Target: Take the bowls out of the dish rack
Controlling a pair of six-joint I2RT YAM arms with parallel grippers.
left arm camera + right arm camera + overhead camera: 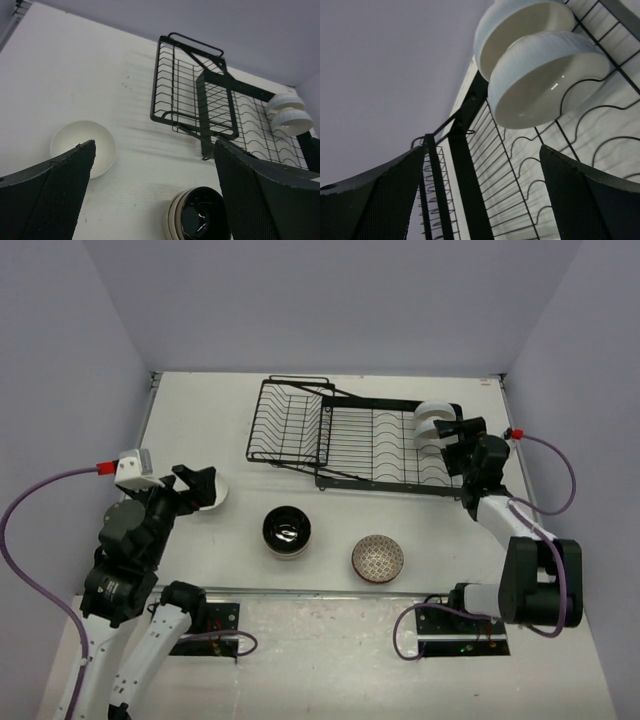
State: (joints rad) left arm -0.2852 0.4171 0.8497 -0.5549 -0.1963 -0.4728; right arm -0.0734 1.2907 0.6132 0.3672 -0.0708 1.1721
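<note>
Dish rack (380, 445): two white bowls (540, 85) stand on edge at its right end.
Right pincer (481, 150): wide open, empty, beside those bowls.
Left pincer (154, 145): wide open, empty, left of the dish rack.

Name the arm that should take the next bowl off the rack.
Right. The right gripper, open, faces the two white bowls at the dish rack's right end; the left gripper hovers by a white bowl on the table, far off.
</note>
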